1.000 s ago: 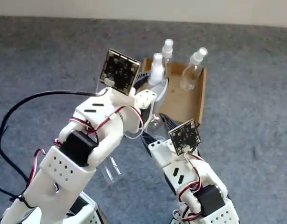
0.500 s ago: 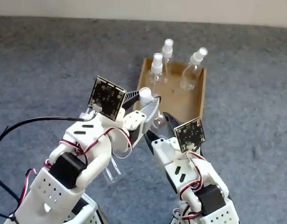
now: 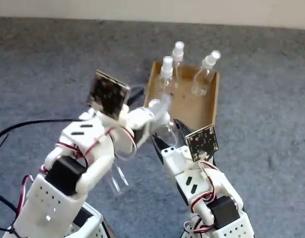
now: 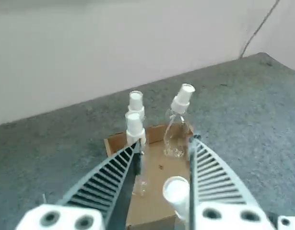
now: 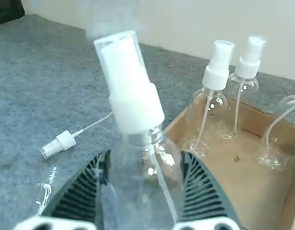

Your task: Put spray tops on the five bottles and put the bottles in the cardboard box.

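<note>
My right gripper [image 5: 143, 162] is shut on a clear bottle [image 5: 137, 172] that stands upright with a white spray top [image 5: 130, 91] on its neck. In the high view this bottle [image 3: 167, 132] is just in front of the cardboard box [image 3: 214, 106], held by the right gripper [image 3: 167, 136]. My left gripper [image 4: 164, 142] is open, its fingers on either side of that spray top [image 4: 176, 190]; in the high view the left gripper [image 3: 153, 108] is at the bottle's top. Three capped bottles [image 3: 166, 72] [image 3: 178, 54] [image 3: 206, 69] stand in the box.
A loose spray top [image 5: 58, 143] with its tube lies on the grey carpet beside the box. A clear uncapped bottle [image 3: 117, 181] lies on the carpet under the left arm. Black cables trail off to the left.
The left arm has pulled back from over the box to the top of the bottle held by the right gripper. The right arm has stayed put.
</note>
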You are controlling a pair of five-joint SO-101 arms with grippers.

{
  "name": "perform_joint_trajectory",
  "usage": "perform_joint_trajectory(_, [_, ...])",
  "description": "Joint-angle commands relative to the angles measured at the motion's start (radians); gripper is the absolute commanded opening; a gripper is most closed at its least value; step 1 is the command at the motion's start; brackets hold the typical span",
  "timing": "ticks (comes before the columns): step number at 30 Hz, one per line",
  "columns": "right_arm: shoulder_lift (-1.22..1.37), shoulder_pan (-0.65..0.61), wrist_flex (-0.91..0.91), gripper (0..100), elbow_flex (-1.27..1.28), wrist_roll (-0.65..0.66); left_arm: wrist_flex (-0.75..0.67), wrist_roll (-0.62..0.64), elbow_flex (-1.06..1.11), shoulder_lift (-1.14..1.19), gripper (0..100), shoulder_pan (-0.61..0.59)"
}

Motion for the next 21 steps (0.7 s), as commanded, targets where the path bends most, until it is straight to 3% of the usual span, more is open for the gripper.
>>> perform_joint_trajectory(1, [-0.012, 0.016, -0.028, 0.4, -0.016, -0.008, 0.002, -0.021, -0.053, 0.050, 10, -0.064])
perform_joint_trajectory(6, [-0.012, 0.016, -0.028, 0.4, -0.016, -0.008, 0.011, -0.061, -0.027, 0.094, 9, -0.059])
perform_joint_trajectory(14, [-0.012, 0.016, -0.027, 0.4, -0.016, -0.008, 0.014, -0.072, -0.015, 0.102, 9, 0.116])
perform_joint_trajectory(21, [-0.012, 0.016, -0.027, 0.4, -0.016, -0.006, 0.009, -0.107, 0.025, 0.102, 9, 0.134])
